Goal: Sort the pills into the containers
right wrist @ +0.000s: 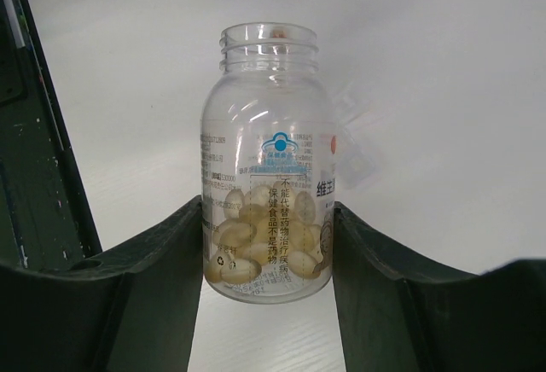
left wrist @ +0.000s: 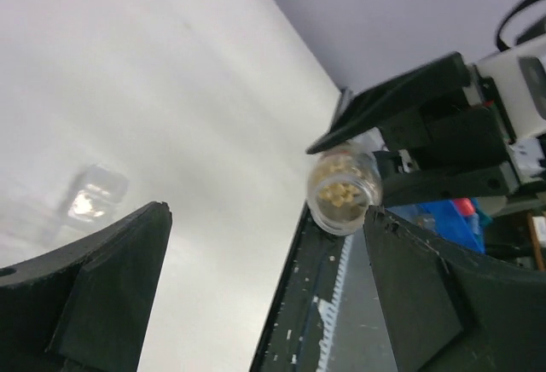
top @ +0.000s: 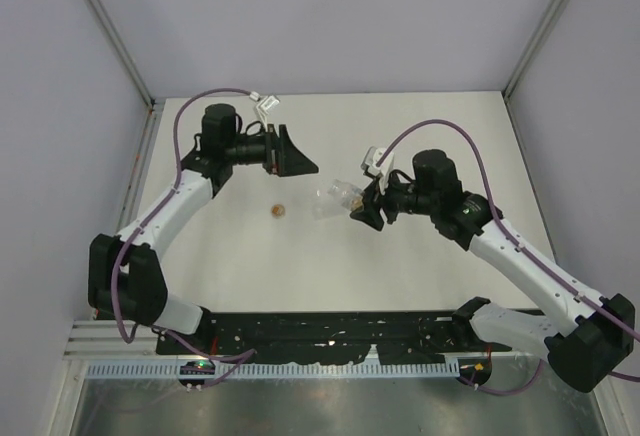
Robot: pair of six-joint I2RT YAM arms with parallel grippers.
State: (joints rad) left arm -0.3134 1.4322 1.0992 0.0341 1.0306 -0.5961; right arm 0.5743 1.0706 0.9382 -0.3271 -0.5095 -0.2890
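My right gripper (right wrist: 267,210) is shut on a clear container (right wrist: 269,159), held with its open mouth pointing away from the wrist; pale tan pills (right wrist: 264,244) lie heaped at its base. From above, this container (top: 334,199) sticks out to the left of the right gripper (top: 362,206), well above the table. The left wrist view looks into its mouth (left wrist: 343,188). My left gripper (top: 295,151) stands open and empty, higher and to the left. A small orange-brown item (top: 279,210) rests on the table below it; whether it is a pill or a container I cannot tell.
A blurred clear object (left wrist: 94,194) lies on the white table (top: 420,276) beyond the left finger (left wrist: 128,252). Grey walls close in the table at the back and on both sides. A black base rail (top: 330,326) runs along the near edge.
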